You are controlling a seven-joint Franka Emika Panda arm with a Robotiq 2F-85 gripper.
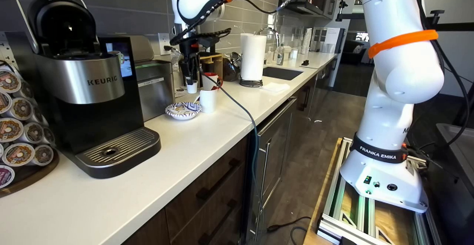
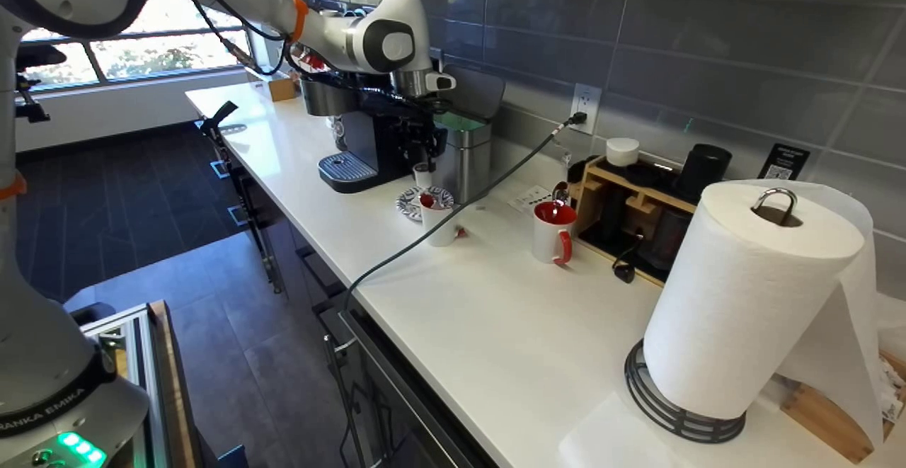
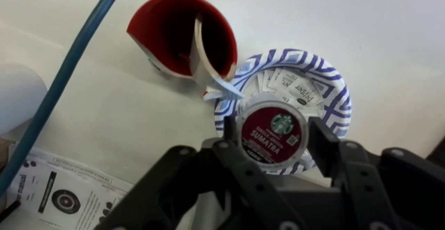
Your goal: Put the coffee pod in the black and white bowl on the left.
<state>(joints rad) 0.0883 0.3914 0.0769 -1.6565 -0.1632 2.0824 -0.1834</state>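
Observation:
The coffee pod (image 3: 273, 134) is a white cup with a dark red lid marked Sumatra. My gripper (image 1: 190, 77) is shut on it, one finger on each side, as the wrist view shows. The pod hangs upright below the fingers in both exterior views (image 1: 192, 87) (image 2: 422, 175). The bowl (image 1: 182, 116) is round, shallow and white with a dark blue-purple pattern; it holds paper packets, some marked pepper. In the wrist view the pod overlaps the lower part of the bowl (image 3: 342, 108). In an exterior view the pod shows above the far edge of the bowl (image 2: 404, 206).
A white mug (image 1: 208, 102) with a red inside stands right beside the bowl. Another mug (image 2: 554, 234) stands further along. A teal cable (image 2: 417, 240) crosses the counter. A Keurig machine (image 1: 102, 80), a steel bin (image 1: 157, 83) and a paper-towel roll (image 2: 743, 298) stand around.

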